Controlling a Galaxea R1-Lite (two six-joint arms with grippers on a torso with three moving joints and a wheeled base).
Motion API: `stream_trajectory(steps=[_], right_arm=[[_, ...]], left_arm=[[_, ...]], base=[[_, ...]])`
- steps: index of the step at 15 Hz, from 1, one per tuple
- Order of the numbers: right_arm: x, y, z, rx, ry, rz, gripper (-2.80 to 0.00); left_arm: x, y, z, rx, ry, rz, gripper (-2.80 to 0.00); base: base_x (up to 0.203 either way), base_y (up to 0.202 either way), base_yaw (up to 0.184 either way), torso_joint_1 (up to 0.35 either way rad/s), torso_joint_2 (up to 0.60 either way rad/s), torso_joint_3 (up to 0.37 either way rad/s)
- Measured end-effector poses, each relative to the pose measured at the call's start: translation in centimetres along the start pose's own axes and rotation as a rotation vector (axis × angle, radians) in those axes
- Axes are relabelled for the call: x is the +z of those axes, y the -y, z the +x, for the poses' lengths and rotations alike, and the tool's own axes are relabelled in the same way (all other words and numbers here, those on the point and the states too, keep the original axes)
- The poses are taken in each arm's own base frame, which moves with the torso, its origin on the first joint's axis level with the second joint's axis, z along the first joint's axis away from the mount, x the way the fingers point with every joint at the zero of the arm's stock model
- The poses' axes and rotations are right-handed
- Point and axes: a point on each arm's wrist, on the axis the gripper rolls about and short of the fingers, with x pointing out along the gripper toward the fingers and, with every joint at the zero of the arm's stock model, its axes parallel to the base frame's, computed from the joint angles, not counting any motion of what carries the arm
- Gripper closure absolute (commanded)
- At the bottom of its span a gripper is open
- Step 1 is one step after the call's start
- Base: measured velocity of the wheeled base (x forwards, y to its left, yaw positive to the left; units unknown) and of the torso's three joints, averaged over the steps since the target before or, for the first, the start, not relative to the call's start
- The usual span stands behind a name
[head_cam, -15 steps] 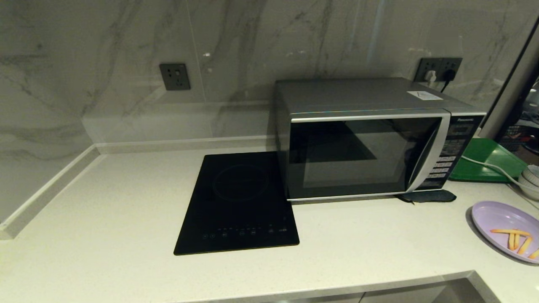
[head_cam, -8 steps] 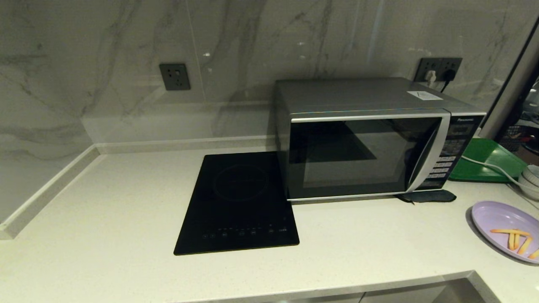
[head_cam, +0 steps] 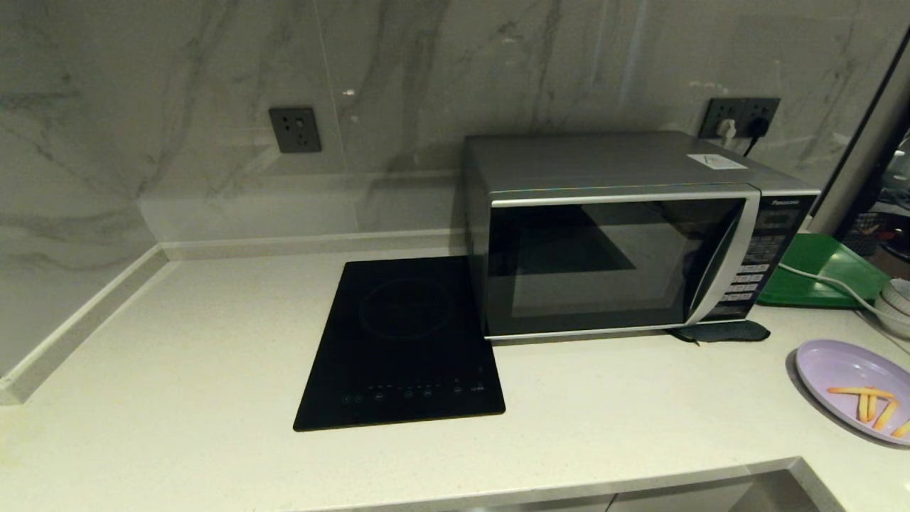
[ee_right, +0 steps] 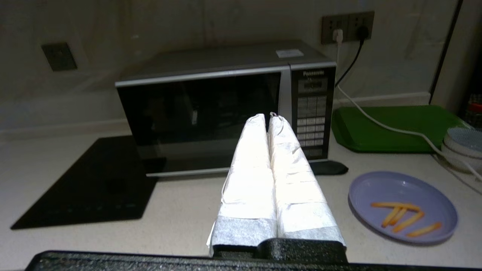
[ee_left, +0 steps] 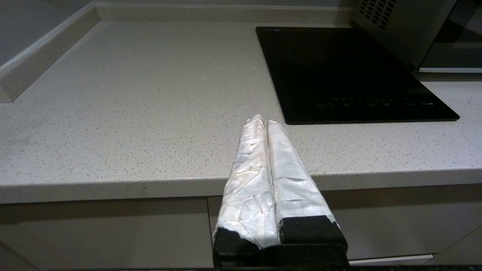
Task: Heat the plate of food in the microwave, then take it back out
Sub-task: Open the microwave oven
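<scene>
Microwave (head_cam: 625, 235) stands at the back right of the counter (head_cam: 213, 341), door shut, rear close to the marble wall, its left side just beside the black induction cooktop (head_cam: 402, 345). Plate of food (head_cam: 849, 387), lavender with a few orange-yellow fries, lies on the counter to the right of and forward of the microwave, near the counter's right front, cut off by the edge of the head view. Bare counter runs from the cooktop leftward to the raised wall kerb, and a strip of open counter lies between the microwave door and the front edge. A green tray (head_cam: 817, 274) sits right of the microwave with a white cable (head_cam: 825, 281) draped over it; white bowls (head_cam: 894, 302) stand at the far right. A dark flat item (head_cam: 721, 331) lies at the microwave's front right corner. "Panasonic" reads above the button panel; a white sticker on top is illegible. Two wall sockets show, the right one with plugs in it. Left gripper (ee_left: 262, 119) points level over the counter's front edge, its white-wrapped fingers pressed together, holding nothing. Right gripper (ee_right: 266, 117) is raised before the counter, aimed at the microwave door, fingers likewise closed and empty.
</scene>
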Motion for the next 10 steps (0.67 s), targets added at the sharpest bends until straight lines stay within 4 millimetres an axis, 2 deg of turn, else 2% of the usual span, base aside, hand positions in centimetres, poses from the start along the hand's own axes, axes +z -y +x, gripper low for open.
stream_trajectory(steps=[2,4,7,10], right_arm=[[2.6,-0.4,1.9,-0.004,-0.006,0.012,0.00],[4.1,-0.6,4.3,-0.022,-0.041,0.016,0.00],[4.5,-0.4,8.1,-0.123,-0.117,0.008,0.00],[3.8,-0.1,11.3,-0.202,-0.201,0.005,0.00]], left_arm=[[0.0,0.0,0.0,0.000,0.000,0.000,0.00],[0.0,0.0,0.0,0.000,0.000,0.000,0.00],[0.0,0.0,0.0,0.001,0.000,0.000,0.00],[0.0,0.0,0.0,0.000,0.000,0.000,0.00]], base=[[0.000,0.000,0.000,0.000,0.00,0.000],[0.000,0.000,0.000,0.000,0.00,0.000],[0.000,0.000,0.000,0.000,0.00,0.000],[0.000,0.000,0.000,0.000,0.00,0.000]])
